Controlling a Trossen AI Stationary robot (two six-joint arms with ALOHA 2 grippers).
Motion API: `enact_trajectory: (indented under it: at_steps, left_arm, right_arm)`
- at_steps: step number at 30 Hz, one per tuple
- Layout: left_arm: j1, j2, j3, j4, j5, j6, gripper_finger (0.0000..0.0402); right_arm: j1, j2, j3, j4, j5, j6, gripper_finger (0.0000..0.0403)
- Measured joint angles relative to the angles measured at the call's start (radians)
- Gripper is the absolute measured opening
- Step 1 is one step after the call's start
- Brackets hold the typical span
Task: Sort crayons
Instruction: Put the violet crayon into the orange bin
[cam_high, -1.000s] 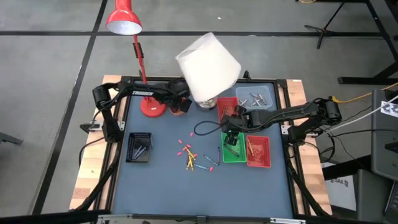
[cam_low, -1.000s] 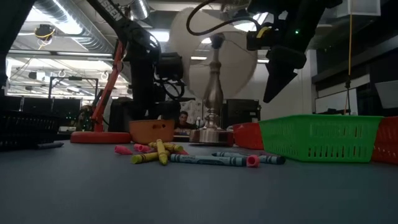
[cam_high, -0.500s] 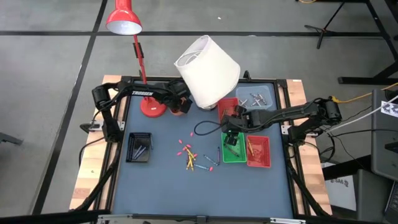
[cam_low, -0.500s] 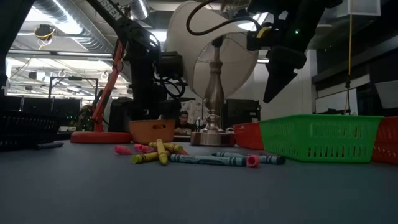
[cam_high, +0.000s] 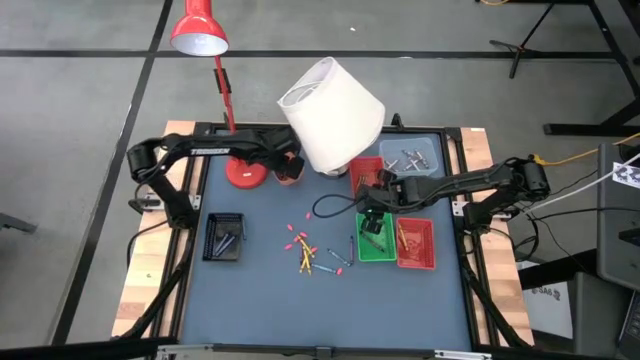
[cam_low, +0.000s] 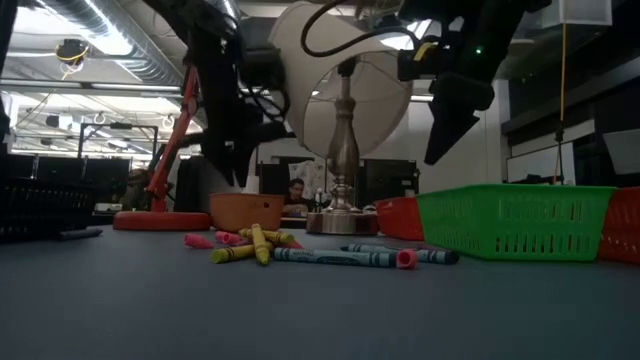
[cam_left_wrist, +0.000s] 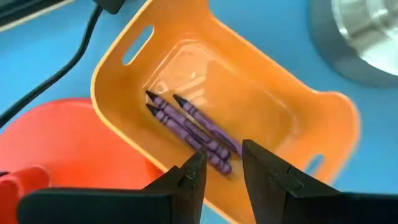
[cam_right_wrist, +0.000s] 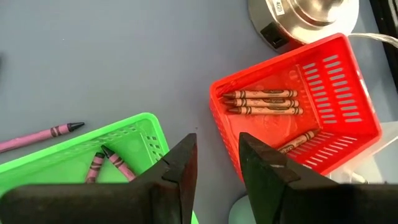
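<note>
Crayons lie loose mid-table before us, pink, yellow and blue. Beyond them, our right gripper hangs over the green tray, fingers slightly parted and empty. Farther back, our left gripper hovers over the orange tray holding purple crayons, fingers narrowly apart, gripping nothing.

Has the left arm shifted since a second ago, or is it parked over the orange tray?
Yes. In the high view its elbow has swung outward, away from the red lamp base, while the left gripper hangs over the orange tray.
</note>
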Motion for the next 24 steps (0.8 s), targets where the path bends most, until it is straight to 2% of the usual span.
enact_trajectory:
  at_steps: [10,24]
  left_arm:
    - [-0.097,-0.124,0.000,-0.054,-0.008,-0.006,0.0087]
    - [-0.339,-0.172,0.000,-0.043,-0.007,-0.008,0.0087]
  right_arm:
    - [0.016,-0.058,0.000,-0.018,-0.083,0.000,0.0115]
    - [0.212,-0.081,0.000,-0.069,-0.114,-0.011,0.0115]
